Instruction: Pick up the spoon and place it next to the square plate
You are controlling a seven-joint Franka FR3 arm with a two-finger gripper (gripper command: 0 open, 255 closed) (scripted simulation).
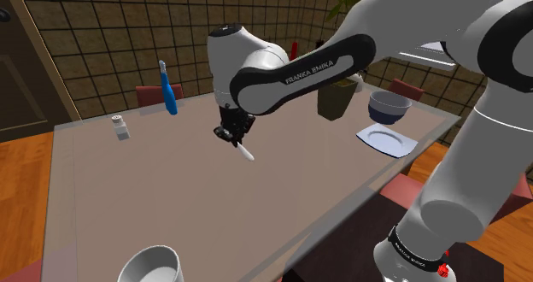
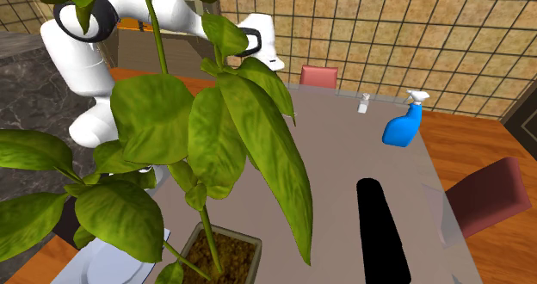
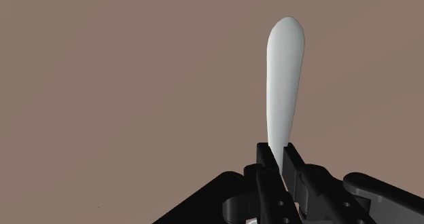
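The only writing I can read is "FRANKA EMIKA", in white capitals on the dark band of the arm (image 1: pixel 312 71); there is small lettering on the ring at its foot, but it is too small to make out. The black tool (image 1: pixel 237 139) has its two fingers (image 3: pixel 267 163) drawn in tight partway along a white spoon (image 3: pixel 284 80), pinching it so that one end of the spoon juts out past the fingertips over the bare brown table (image 1: pixel 171 195). I cannot tell whether the spoon's far end touches the surface. Taking the white square plate (image 1: pixel 386 140) as my mark, the spoon hangs well apart from it, out over the middle of the table. I count one spoon and one square plate. One dark bowl (image 1: pixel 389 107) stands just beyond the plate, and one potted plant (image 1: pixel 336 101) stands near it, beside that bowl. One blue spray bottle (image 1: pixel 168 91) stands far from the plate, past the tool, and one small white shaker (image 1: pixel 121 128) stands farther from the plate again. One white round vessel (image 1: pixel 154 253) sits at the table's edge, well apart from the plate. Four reddish chairs (image 1: pixel 154 92) stand around the table, one of them close behind the plate's bowl.
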